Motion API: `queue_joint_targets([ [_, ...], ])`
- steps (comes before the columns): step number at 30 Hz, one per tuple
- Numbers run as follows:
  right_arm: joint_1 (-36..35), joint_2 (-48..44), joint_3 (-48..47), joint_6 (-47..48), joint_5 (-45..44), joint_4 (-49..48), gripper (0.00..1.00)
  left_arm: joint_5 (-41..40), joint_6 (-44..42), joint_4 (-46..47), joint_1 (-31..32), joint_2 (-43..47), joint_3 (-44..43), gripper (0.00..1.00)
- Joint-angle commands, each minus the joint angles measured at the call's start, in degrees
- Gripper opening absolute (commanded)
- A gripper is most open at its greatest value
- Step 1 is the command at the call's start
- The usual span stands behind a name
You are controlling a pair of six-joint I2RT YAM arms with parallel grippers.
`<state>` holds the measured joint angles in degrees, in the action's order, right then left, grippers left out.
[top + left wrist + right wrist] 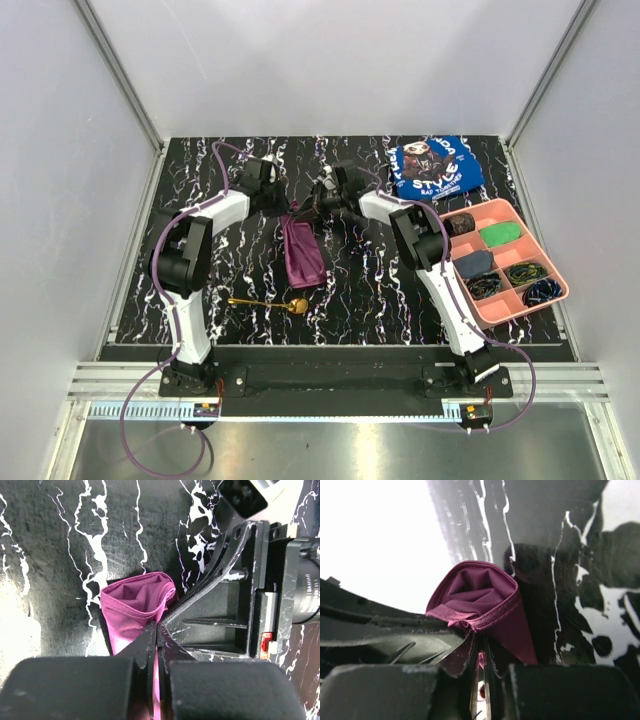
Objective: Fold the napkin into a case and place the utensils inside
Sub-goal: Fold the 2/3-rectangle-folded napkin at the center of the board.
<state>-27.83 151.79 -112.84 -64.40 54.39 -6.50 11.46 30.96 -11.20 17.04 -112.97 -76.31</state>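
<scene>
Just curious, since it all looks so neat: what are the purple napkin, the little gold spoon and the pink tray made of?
The napkin looks like woven fabric with a faint sheen, going by its soft folds and stitched hem. The spoon looks like polished gold-coloured metal, since it glints. The tray seems to be matte pink plastic, perhaps silicone.

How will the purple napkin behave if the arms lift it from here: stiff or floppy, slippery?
Probably floppy: the napkin bunches and creases where the left gripper pinches it. Likely light, as it looks like thin cloth in a few layers. Its slight sheen hints the layers may slide, so the fold could shift.
</scene>
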Motion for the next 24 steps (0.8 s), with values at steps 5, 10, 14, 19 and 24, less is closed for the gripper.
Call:
queue_joint_targets([
  [5,-2.0,2.5,-18.2,25.1,-11.1,31.2,0.18,6.4,1.6,-5.2,0.9,1.3,1.5,0.02],
  [10,-2.3,1.7,-19.3,30.6,-13.0,36.4,0.31,7.6,2.7,-4.4,-0.5,1.3,2.6,0.0],
  [14,-2.2,-3.6,-15.1,32.8,-13.0,36.6,0.42,6.6,2.8,-4.5,-1.3,2.3,3.2,0.0],
  [19,-2.0,-6.4,-11.7,34.4,-11.9,36.5,0.48,6.4,3.1,-4.4,-1.8,3.1,3.4,0.0],
  [24,-2.0,-8.3,-9.7,35.5,-11.2,36.5,0.5,6.5,3.3,-4.0,-2.0,3.2,3.6,0.0],
])
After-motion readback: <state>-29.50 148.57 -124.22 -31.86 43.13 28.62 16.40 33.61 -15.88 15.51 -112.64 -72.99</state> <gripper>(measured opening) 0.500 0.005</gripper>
